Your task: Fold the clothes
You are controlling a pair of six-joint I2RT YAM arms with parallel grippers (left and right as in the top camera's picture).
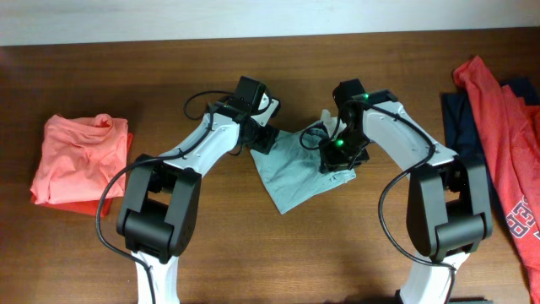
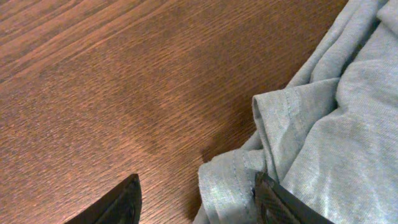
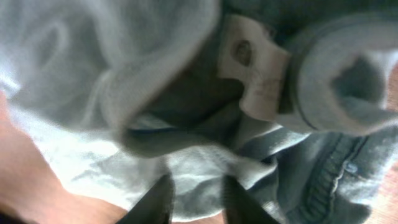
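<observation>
Pale grey-blue denim garment (image 1: 299, 173) crumpled on table (image 1: 169, 67). My left gripper (image 2: 196, 190) at garment's left edge, jaws apart, folded edge between. Right gripper (image 3: 198, 194) on garment's right side, jaws narrow around fold; clamped or not, cannot tell. I'd pinch single layer, spread flat first

You have a dark brown wooden table (image 1: 287, 262) before you, its grain running left to right, and beyond its far edge you can see a pale strip (image 1: 169, 17) of background.
</observation>
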